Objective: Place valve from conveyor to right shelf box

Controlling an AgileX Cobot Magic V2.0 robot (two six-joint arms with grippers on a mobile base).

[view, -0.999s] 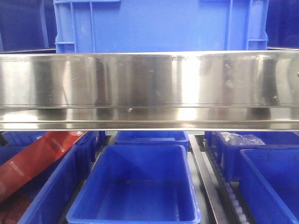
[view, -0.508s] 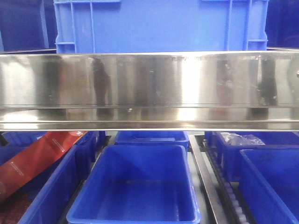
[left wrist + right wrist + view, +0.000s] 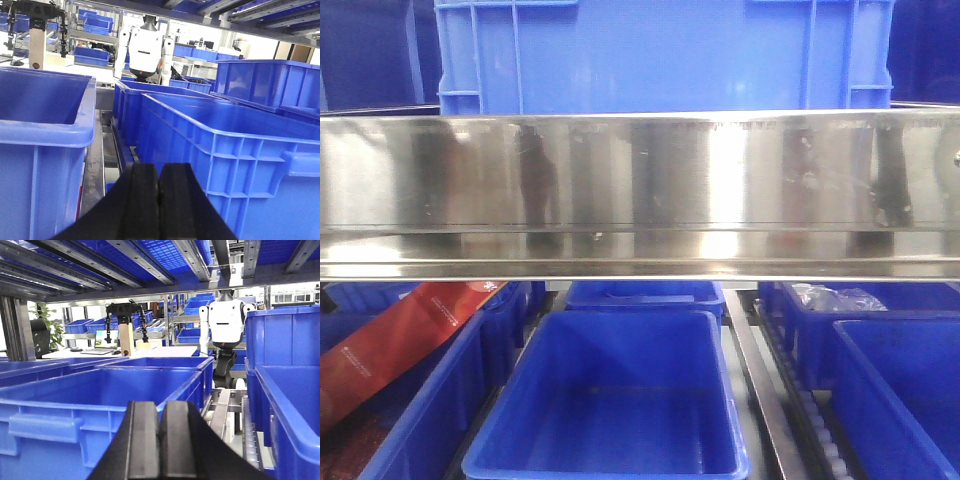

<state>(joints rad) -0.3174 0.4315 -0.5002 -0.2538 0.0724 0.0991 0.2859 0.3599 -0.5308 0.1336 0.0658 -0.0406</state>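
Shelf box (image 3: 610,400) blue and empty, left gripper (image 3: 158,200) pressed together, right gripper (image 3: 161,440) pressed together

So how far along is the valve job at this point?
Nothing looks done. Neither valve nor conveyor shows in any view. The left tool and right tool are both shut and empty, held among blue bins. The centre bin below the steel shelf rail looks empty. Finding, grasping and placing the valve all remain.

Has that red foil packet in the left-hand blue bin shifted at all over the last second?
No. The red foil packet lies at the same slant, its top corner just under the shiny steel shelf rail, as before.
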